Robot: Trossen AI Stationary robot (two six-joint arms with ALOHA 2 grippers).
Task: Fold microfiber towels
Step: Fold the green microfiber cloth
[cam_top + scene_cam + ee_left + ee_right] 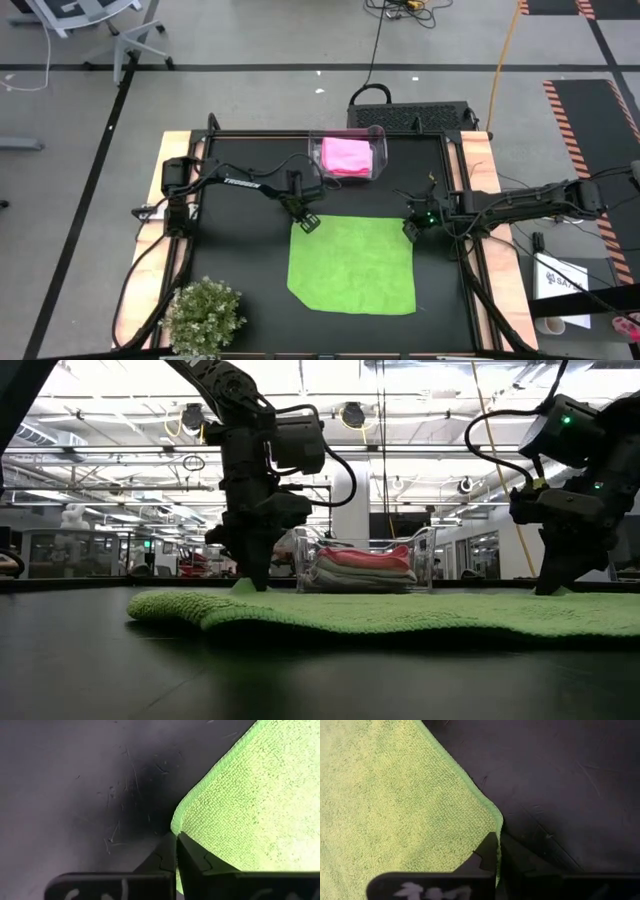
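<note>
A lime green microfiber towel (353,264) lies spread flat on the black table. My left gripper (308,223) stands at its far left corner and my right gripper (412,229) at its far right corner, each shut on that corner. Both point steeply down, as the low view shows for the left gripper (250,582) and the right gripper (552,588). A folded pink towel (347,155) rests in the clear bin (378,136) at the table's far edge; in the low view it lies on top of paler folded cloth (362,578). My left gripper pinches the green towel's far left corner (176,827) between its two fingers (161,856), coming from above. The corner stays down at the table and the towel lies flat. My right gripper pinches the far right corner (497,823) at its hemmed edge between its fingers (489,851), slanting down from the right. The corner sits low on the table, with the towel flat beyond it.
A small green bushy plant (204,316) stands at the table's near left corner. Bare black table (245,250) lies on both sides of the towel and in front of it. Cables trail beside the right arm (520,205).
</note>
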